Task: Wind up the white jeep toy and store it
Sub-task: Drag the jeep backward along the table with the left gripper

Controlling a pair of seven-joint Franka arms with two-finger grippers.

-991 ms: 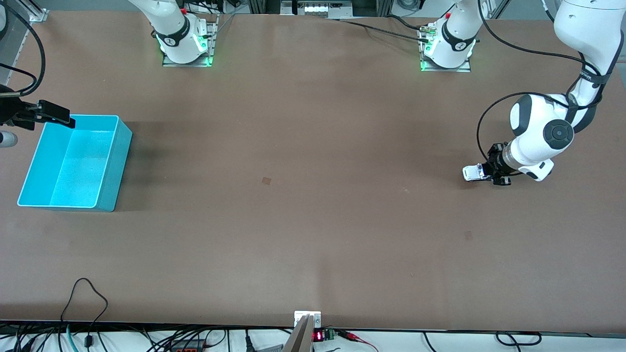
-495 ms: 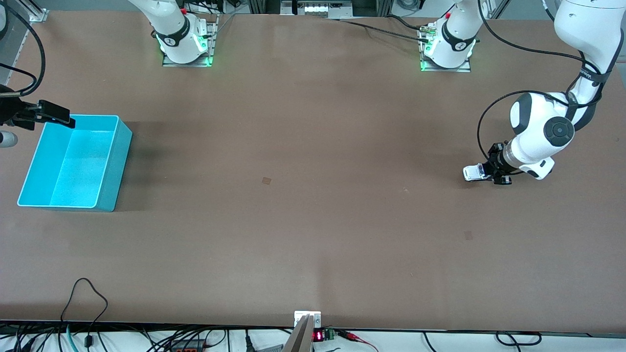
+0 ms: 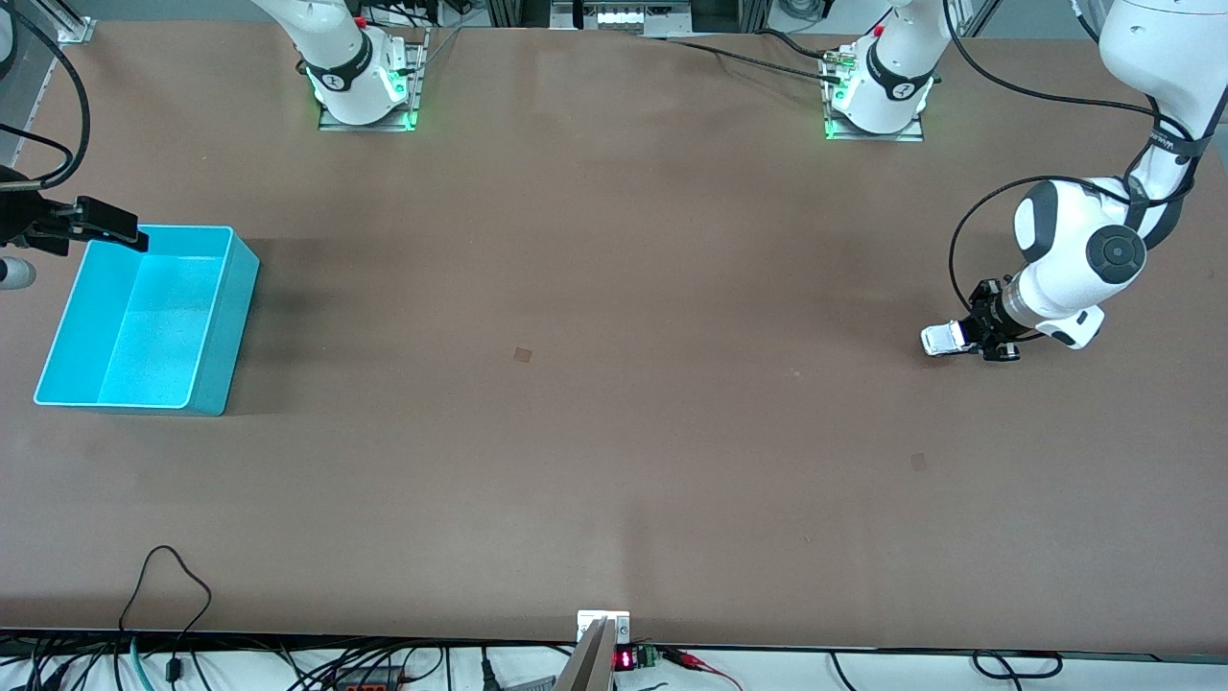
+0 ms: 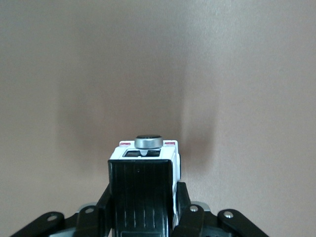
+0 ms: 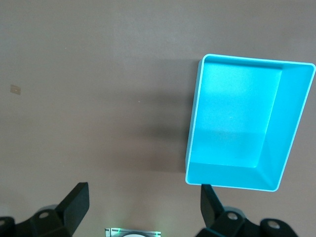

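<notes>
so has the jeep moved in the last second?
Yes. The white jeep toy, clamped in the left gripper, slid toward the left arm's end of the table, away from the small square mark.

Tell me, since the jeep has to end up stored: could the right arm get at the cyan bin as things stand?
Probably yes. The right gripper hangs open over the rim of the cyan bin, and nothing shows in the bin. The white jeep toy is at the left arm's end, shut in the left gripper.

One white jeep toy (image 3: 943, 338), one cyan bin (image 3: 216, 317) (open-topped), two robot arms, two hands.
</notes>
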